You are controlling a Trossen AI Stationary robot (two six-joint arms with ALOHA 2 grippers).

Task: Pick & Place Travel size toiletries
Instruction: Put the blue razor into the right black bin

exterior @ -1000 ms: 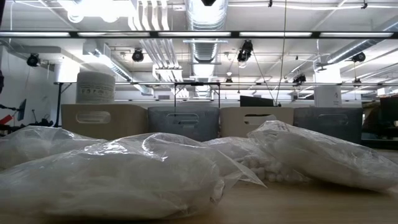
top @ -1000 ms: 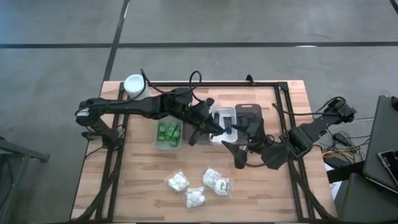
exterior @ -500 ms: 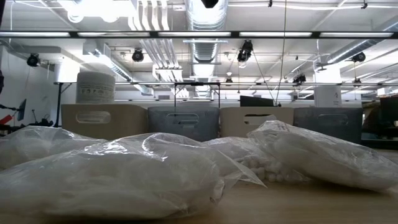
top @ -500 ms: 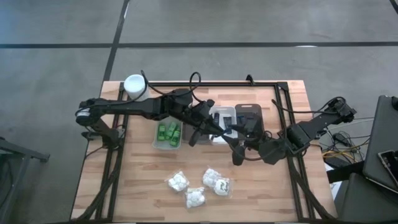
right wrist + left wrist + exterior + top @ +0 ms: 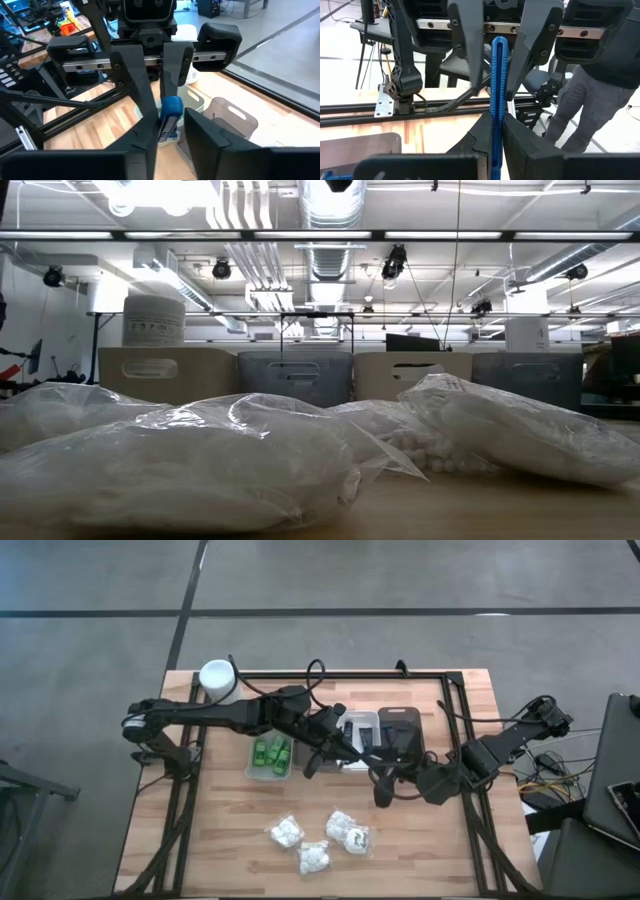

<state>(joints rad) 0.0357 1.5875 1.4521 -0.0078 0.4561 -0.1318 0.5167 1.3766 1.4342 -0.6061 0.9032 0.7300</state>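
A: Left gripper (image 5: 496,122)?
B: Clamped tight on the blue razor (image 5: 499,75), centre of the high frame, above the clear tray (image 5: 362,721).
A: Right gripper (image 5: 170,125)?
B: Meets it head-on from the lower right, straddling the same razor. Can't tell if it grips it.
A: Other toiletries?
B: Green bottles (image 5: 270,753) in a tray left of centre, white packets (image 5: 315,840) loose at lower centre on the table (image 5: 220,830).
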